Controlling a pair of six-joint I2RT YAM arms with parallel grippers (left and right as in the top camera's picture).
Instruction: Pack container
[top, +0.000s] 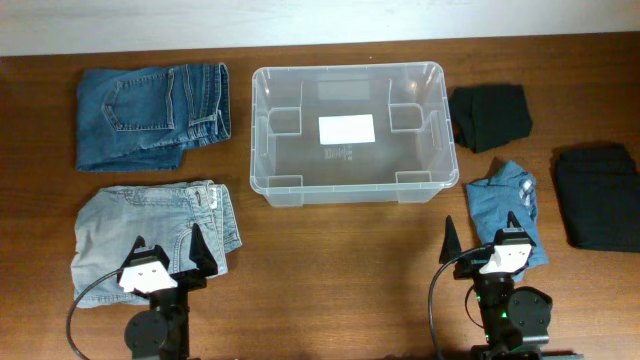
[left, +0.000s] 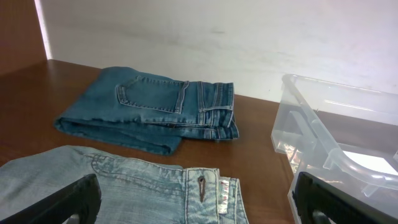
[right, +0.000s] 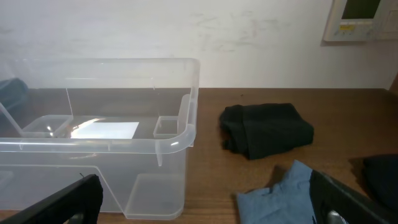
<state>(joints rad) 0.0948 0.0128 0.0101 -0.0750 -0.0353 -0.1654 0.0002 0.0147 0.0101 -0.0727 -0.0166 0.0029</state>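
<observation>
The clear plastic container (top: 262, 130) stands empty at the table's middle back, a white label on its base. It also shows in the left wrist view (left: 311, 118) and the right wrist view (right: 155, 146). My left gripper (top: 167, 255) is open and empty over the near edge of folded light-wash jeans (top: 150, 225), which also show in the left wrist view (left: 124, 186). My right gripper (top: 482, 240) is open and empty beside a crumpled light blue garment (top: 505, 205), which also shows in the right wrist view (right: 280, 199).
Folded dark blue jeans (top: 150, 115) lie at the back left, also in the left wrist view (left: 155, 109). A folded black garment (top: 490, 115) lies right of the container, also in the right wrist view (right: 267, 127). Another black garment (top: 600, 195) lies at the far right.
</observation>
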